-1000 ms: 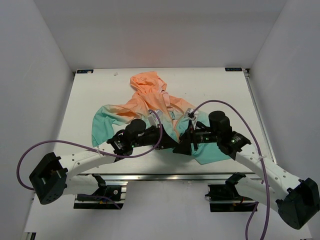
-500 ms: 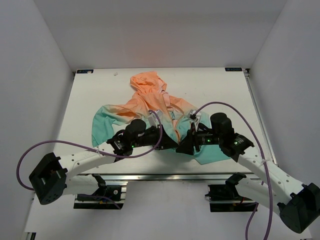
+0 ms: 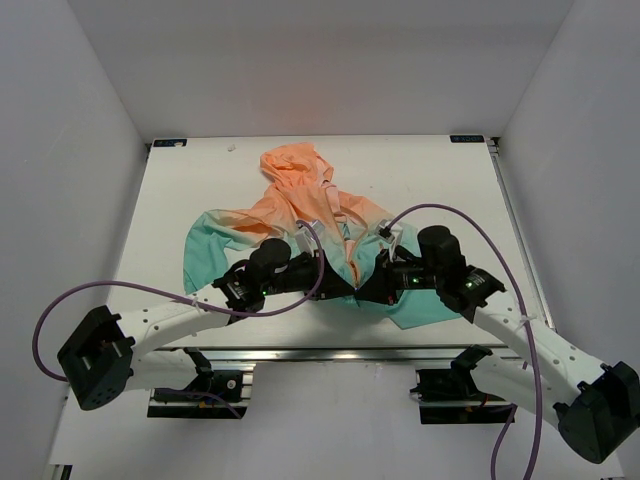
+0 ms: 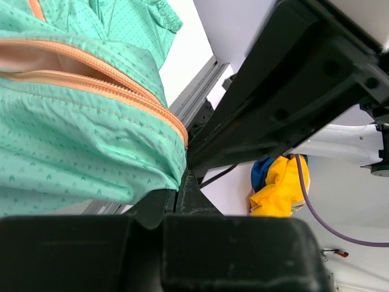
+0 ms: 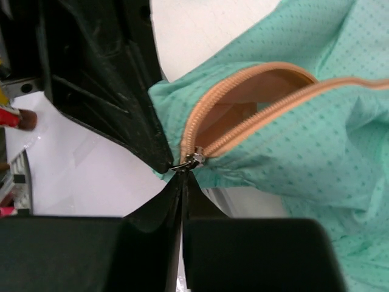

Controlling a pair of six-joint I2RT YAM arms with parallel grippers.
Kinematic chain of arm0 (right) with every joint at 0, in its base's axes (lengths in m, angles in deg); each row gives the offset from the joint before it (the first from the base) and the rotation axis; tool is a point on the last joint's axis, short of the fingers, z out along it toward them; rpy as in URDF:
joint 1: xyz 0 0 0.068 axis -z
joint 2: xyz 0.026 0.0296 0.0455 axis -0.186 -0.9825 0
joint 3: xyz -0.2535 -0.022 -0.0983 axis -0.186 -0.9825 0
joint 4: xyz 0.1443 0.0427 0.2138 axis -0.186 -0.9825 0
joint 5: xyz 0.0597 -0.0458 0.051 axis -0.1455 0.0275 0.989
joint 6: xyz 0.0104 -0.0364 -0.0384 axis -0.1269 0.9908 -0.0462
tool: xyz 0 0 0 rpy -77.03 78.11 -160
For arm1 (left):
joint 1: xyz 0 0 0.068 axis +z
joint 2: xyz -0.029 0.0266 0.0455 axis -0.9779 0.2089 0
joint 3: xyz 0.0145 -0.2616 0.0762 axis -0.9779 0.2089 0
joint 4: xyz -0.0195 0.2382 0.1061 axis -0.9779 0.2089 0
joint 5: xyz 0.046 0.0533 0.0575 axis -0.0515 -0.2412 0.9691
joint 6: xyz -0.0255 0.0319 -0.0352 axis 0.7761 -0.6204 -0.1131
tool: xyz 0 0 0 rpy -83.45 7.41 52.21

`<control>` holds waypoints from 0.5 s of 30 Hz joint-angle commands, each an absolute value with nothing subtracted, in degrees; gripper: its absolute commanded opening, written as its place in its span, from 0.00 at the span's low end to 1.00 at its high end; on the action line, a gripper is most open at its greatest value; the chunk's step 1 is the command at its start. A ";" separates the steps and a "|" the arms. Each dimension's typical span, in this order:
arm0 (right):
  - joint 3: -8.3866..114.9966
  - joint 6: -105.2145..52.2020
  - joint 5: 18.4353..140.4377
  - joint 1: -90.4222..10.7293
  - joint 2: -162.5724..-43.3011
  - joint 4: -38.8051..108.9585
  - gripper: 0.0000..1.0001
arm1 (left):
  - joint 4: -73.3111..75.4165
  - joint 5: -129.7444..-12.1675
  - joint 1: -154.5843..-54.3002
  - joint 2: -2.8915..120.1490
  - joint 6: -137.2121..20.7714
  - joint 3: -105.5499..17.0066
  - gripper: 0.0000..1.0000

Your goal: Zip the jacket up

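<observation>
The jacket (image 3: 300,215) lies spread on the white table (image 3: 180,190), peach hood at the far end and teal hem toward me. Both grippers meet at the hem's near edge. My left gripper (image 3: 338,284) (image 4: 177,184) is shut on the teal hem just below the bottom of the orange zipper (image 4: 115,91). My right gripper (image 3: 366,290) (image 5: 183,175) is shut on the small metal zipper pull (image 5: 195,160) at the foot of the zipper, whose two orange sides (image 5: 255,115) still gape above it. The left gripper's black body (image 5: 103,67) sits right beside the pull.
Purple cables (image 3: 450,215) loop above each arm. The table's front metal rail (image 3: 330,352) runs just on my side of the grippers. A yellow and blue cloth (image 4: 276,188) lies off the table beyond the edge. White walls enclose the left, back and right sides.
The right gripper's jaws closed from wide open onto the zipper pull and edged slightly left. The left gripper stayed shut and in place.
</observation>
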State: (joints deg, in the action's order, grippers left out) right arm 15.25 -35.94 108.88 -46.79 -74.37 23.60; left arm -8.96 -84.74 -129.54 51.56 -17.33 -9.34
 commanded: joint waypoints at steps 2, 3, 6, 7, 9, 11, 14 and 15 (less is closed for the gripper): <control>16.17 -36.74 107.13 -47.02 -74.06 26.45 0.00 | -9.50 -87.83 -130.15 50.46 -18.65 -9.46 0.00; 16.34 -36.74 106.69 -47.02 -73.54 25.66 0.00 | -9.15 -87.66 -130.06 50.55 -18.82 -9.37 0.00; 17.13 -37.00 105.46 -47.02 -72.40 22.67 0.00 | -8.10 -87.04 -130.15 50.72 -19.09 -9.19 0.00; 17.13 -37.35 105.20 -47.02 -72.05 22.32 0.00 | -7.92 -86.95 -130.06 50.81 -19.26 -9.11 0.00; 17.05 -37.80 105.54 -46.93 -71.25 22.14 0.00 | -7.22 -86.95 -130.06 51.07 -19.44 -9.10 0.00; 17.13 -38.06 106.33 -46.93 -70.90 22.49 0.00 | -7.13 -86.95 -130.15 51.16 -19.61 -8.93 0.00; 17.40 -38.50 107.74 -47.02 -70.72 23.63 0.00 | -7.13 -87.21 -130.06 51.42 -19.79 -8.93 0.00; 17.57 -37.89 108.00 -47.02 -70.72 23.54 0.00 | -7.21 -87.22 -130.15 51.34 -19.79 -8.84 0.00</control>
State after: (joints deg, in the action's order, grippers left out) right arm 15.30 -37.65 106.56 -46.82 -71.53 22.11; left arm -7.13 -86.03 -129.86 51.80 -18.77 -9.18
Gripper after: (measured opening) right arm 0.011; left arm 0.023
